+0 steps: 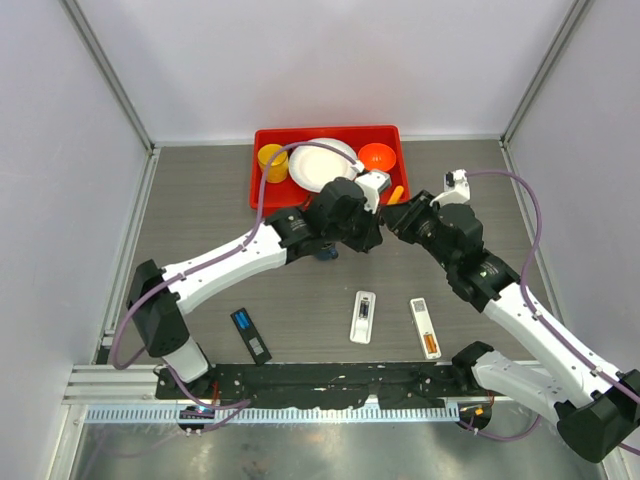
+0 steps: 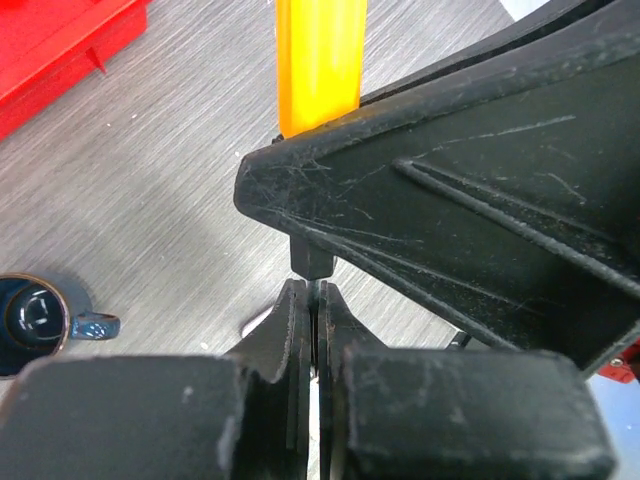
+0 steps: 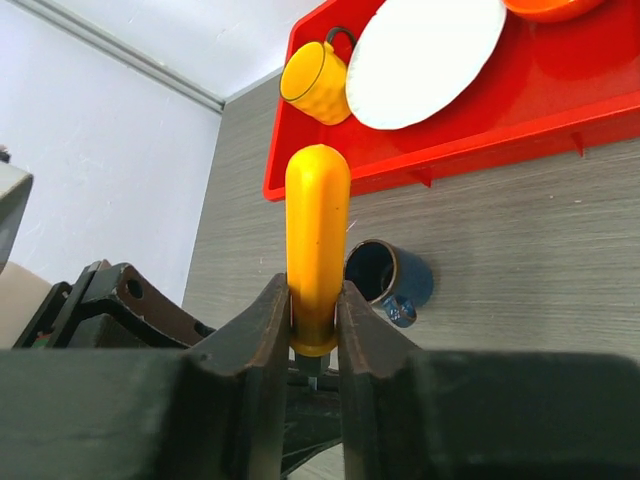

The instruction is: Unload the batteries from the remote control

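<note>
A white remote [image 1: 363, 316] lies face down at the near middle with a dark open slot in its back; I cannot make out single batteries there. My right gripper [image 3: 315, 310] is opening around the orange handle of a screwdriver [image 3: 317, 230], held above the table's middle [image 1: 396, 194]. My left gripper [image 2: 315, 300] meets it from the left and is shut on the screwdriver's thin metal shaft, just below the right gripper's black body [image 2: 480, 180]. The orange handle also shows in the left wrist view [image 2: 318, 60].
A white strip with an orange end [image 1: 425, 327] lies right of the remote. A black strip with a blue patch [image 1: 251, 334] lies at near left. A dark blue mug [image 1: 325, 255] stands under the left arm. A red tray [image 1: 325, 131] at the back holds a yellow cup [image 1: 272, 162], white plate [image 1: 322, 163] and orange bowl [image 1: 377, 156].
</note>
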Available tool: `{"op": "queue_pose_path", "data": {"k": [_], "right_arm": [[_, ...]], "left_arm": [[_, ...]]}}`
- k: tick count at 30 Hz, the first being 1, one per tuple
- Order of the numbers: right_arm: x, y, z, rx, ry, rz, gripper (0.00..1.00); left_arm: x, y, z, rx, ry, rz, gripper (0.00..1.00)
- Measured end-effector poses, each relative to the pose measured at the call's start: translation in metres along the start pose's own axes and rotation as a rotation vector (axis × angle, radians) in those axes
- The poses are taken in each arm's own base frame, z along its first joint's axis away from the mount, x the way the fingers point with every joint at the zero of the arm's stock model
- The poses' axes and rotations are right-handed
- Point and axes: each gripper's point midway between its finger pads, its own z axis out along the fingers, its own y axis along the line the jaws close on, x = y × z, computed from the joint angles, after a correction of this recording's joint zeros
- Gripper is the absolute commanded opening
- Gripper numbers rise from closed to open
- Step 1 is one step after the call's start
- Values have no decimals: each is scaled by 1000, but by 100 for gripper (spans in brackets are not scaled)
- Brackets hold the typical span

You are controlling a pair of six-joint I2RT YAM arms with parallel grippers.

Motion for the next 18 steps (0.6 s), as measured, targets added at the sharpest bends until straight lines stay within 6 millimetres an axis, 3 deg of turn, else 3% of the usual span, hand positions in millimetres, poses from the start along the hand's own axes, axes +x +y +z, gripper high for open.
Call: {"op": "queue_pose_path", "data": {"k": [1,2,4,5,8,10,13,15,18], "right_arm": [[0,1,0,-8,3,-6,38],[1,3,0,-18,8,-12,52],[4,5,-1,-32,22,-28,67],[5,5,-1,-37,27,-36,83],[8,4,-1,-38,44,-57,97],[10,3,-2,-42,56,-76,99],[12,4,-3,-61,68,-109,100],[11,8,-6,-88,73,-130,100],[6,23,-13,-171,68,-157,100]], "left_arm": [[0,0,-1,8,-3,-9,0],[0,1,-3,20,-5,-24,0],[2,13,-7,20,-8,-64,0],[3,26,-9,9,-8,-97,0],[9,72,-13,-50,-12,-210,0],[18,101,-19,-86,-12,-285,0],[29,121,-30,-97,-7,-353,0],[30,118,-39,-68,-11,-368,0],[22,97,-55,40,-34,-356,0]]}}
